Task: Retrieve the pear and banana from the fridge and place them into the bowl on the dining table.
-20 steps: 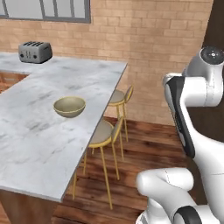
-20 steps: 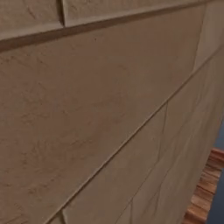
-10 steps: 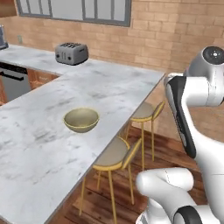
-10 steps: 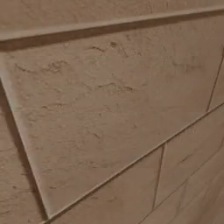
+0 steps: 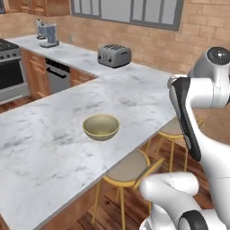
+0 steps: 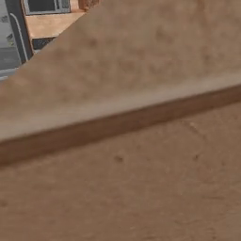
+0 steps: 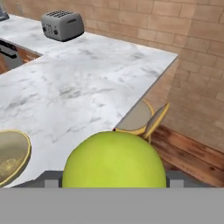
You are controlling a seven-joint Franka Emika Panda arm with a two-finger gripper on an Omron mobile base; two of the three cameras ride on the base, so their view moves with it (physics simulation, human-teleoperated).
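The yellow-green pear [image 7: 113, 162] bulges large at the bottom of the hand view, with my gripper [image 7: 113, 180] shut on it from both sides. The olive-tan bowl [image 5: 101, 126] stands empty on the white marble dining table [image 5: 49, 148], near the table's edge on the stool side. From the hand, the bowl [image 7: 11, 155] lies to the lower left of the pear and apart from it. The banana is out of view, and the fridge is partly in view at the upper left of the right base view.
A grey toaster [image 5: 114, 55] stands at the far end of the marble top. Gold-legged stools [image 5: 128, 168] are tucked under the table's edge beside my base. An oven [image 5: 11, 74] and a coffee machine [image 5: 47, 33] sit far left. A brown wall surface [image 6: 141, 179] is close to the right base camera.
The base has moved, so both base views have shifted: table and bowl now look closer and more central, and the oven has come into view. The pear stays in the gripper.
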